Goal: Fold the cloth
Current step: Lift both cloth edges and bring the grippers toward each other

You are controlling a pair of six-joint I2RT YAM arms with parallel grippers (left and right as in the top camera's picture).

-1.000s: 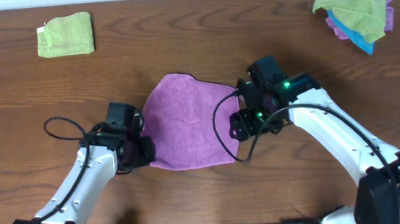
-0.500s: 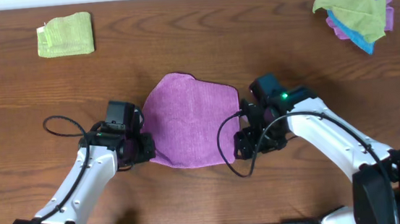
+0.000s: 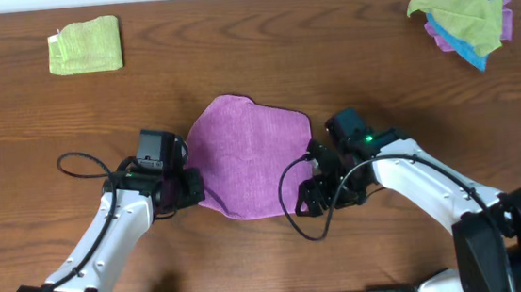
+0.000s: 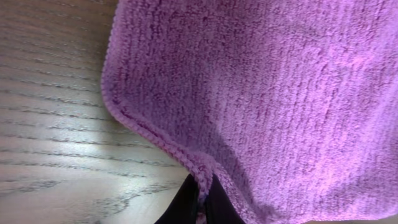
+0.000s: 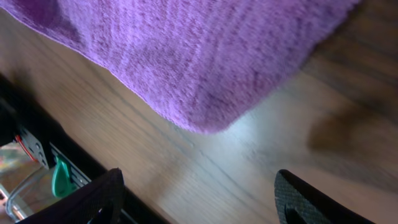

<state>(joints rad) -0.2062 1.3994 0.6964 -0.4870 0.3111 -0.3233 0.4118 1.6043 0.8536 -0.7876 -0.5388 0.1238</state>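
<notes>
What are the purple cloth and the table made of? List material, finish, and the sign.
The purple cloth: looks like microfibre or terry, matte; fuzzy ribbed pile, stitched edge.
The table: wood or wood-look laminate, slightly glossy; grain lines, pale reflections.

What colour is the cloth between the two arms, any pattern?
The cloth is plain lilac-purple, unpatterned; clearest in the left wrist view.

Evenly bright and sharp from overhead, shadows soft. Crisp on the left wrist down to the cloth (image 4: 261,93) fibres, pale glare streaking the table (image 4: 50,168). Smeared, blurry on the right wrist.
</notes>
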